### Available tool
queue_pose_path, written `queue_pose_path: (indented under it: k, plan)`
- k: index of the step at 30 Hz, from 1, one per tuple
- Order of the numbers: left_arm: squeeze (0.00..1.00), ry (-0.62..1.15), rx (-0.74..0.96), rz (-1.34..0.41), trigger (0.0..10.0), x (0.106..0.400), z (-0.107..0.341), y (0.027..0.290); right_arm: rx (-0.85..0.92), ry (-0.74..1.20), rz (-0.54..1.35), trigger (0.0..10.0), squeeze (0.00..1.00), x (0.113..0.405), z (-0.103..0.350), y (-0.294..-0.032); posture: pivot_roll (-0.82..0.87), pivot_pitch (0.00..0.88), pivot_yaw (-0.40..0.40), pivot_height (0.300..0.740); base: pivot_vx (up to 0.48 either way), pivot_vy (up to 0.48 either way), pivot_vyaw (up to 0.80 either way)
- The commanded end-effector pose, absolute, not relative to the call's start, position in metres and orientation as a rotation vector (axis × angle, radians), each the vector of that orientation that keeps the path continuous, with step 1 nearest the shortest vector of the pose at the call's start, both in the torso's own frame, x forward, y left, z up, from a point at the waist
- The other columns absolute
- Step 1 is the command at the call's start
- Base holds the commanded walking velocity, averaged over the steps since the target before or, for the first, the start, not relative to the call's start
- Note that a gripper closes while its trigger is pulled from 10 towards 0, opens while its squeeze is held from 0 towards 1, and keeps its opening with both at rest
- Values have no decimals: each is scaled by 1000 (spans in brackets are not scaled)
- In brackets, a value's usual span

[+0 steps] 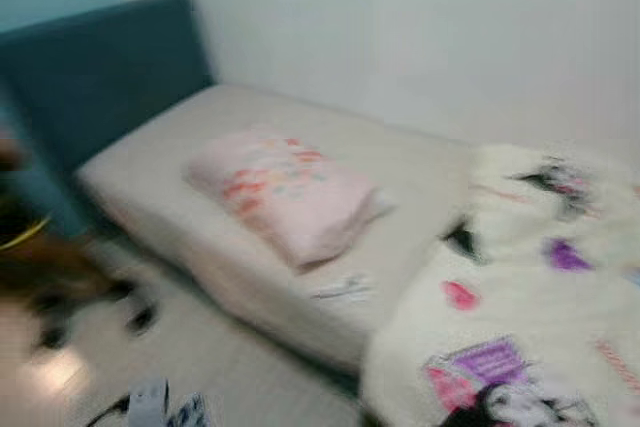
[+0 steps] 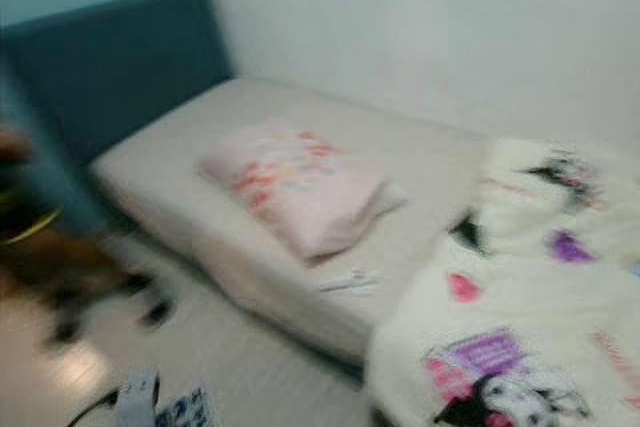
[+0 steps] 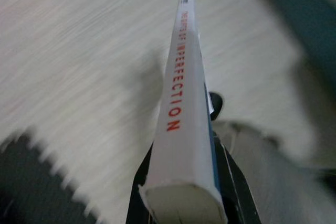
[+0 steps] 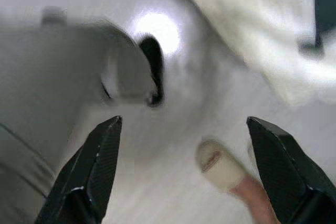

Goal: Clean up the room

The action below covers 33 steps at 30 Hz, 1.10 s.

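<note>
My left gripper is clamped on a white hardcover book with red lettering down its spine; I hold it spine-up, and its far end reaches out over pale wood-grain floor. My black fingers show at both sides of the book's near end, but the covers hide where they meet it. The first word of the red title is too blurred to read; the last reads "IMPERFECTION". My right gripper hangs with its two black fingers spread wide, grasping nothing, above glossy white floor carrying a bright glare spot. Between those fingers lies a beige slipper with a red mark, with a bare ankle cut off by the frame edge; a grey shape beside it is too smeared to name. Ahead, both eye views are blurred. A low bed with a beige mattress and dark teal headboard stands against a white wall. On it rests a pink patterned pillow, with a small white item near the mattress edge, indistinct. A white fleece blanket printed with cartoon figures drapes the bed's foot, cut off at the frame. A person's blurred legs stand on the floor at left.
</note>
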<state>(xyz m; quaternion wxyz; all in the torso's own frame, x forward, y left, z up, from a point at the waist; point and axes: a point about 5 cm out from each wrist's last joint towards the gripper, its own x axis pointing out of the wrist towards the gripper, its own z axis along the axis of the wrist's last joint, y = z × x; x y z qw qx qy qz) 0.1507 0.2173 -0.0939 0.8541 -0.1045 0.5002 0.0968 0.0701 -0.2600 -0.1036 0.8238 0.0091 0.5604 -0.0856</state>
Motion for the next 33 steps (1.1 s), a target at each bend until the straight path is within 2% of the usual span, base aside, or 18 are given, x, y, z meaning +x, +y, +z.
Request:
queue_pose_path:
  k: [1, 15, 33]
  plan:
    - [0, 1013, -201, 185, 10000, 163, -88, 219, 50, 1188, -183, 10000, 0, 70, -105, -255, -1, 0, 18, 740, 0, 0, 0]
    - [0, 1011, -189, 166, 10000, 162, -89, 216, 43, 1200, -207, 10000, 0, 66, -106, -256, 0, 0, 10, 740, 0, 0, 0]
    - [0, 1010, -199, 155, 10000, 162, -90, 211, 54, 1182, -143, 10000, 0, 100, -112, -202, -6, 0, 4, 740, 0, 0, 0]
